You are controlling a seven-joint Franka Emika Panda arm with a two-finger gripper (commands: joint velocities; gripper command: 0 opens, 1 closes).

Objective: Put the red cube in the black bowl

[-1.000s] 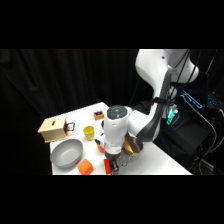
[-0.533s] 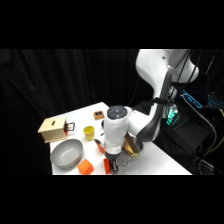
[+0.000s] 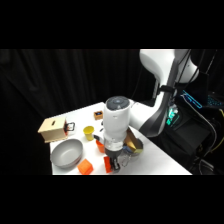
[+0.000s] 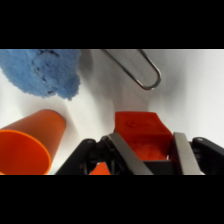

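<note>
The red cube (image 4: 142, 134) is held above the white table between my gripper's (image 4: 150, 152) two fingers, which press against its left and right sides. In the side view the gripper (image 3: 113, 164) is above the table's front edge, with the red cube (image 3: 107, 164) showing just at its left side. The black bowl shows only in the side view.
An orange cup (image 4: 30, 145) stands close to the cube's left; it also shows in the side view (image 3: 85, 167). A blue cloth (image 4: 45, 70) and metal tongs (image 4: 135, 67) lie beyond. A grey bowl (image 3: 66, 152), yellow cup (image 3: 89, 132), wooden box (image 3: 52, 129) and pan (image 3: 134, 145) stand around.
</note>
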